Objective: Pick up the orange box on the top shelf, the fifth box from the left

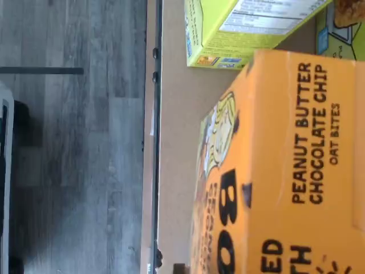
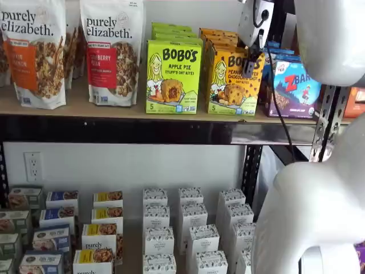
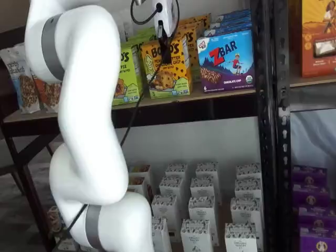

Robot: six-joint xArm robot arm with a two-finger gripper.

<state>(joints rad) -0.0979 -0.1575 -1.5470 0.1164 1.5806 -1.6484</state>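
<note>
The orange box (image 2: 227, 87) stands upright at the front of the top shelf (image 2: 114, 111), between a lime-green box and a blue box. It shows in both shelf views (image 3: 169, 73) and fills the lower right of the wrist view (image 1: 285, 171), where its "Peanut Butter Chocolate Chip" lettering is close up. My gripper (image 2: 249, 69) hangs from above at the box's upper front edge, white body above, black fingers down over the box top. It also shows in a shelf view (image 3: 164, 48). The fingers are seen side-on, with no gap visible. I cannot tell whether they touch the box.
A lime-green Bobo's Apple Pie box (image 2: 173, 77) stands to the left, a blue ZBar box (image 2: 293, 85) to the right, more boxes behind them. Granola bags (image 2: 111, 51) stand further left. Black uprights (image 3: 268, 105) are at the right. White boxes (image 2: 191, 228) and coloured granola boxes fill the lower shelf.
</note>
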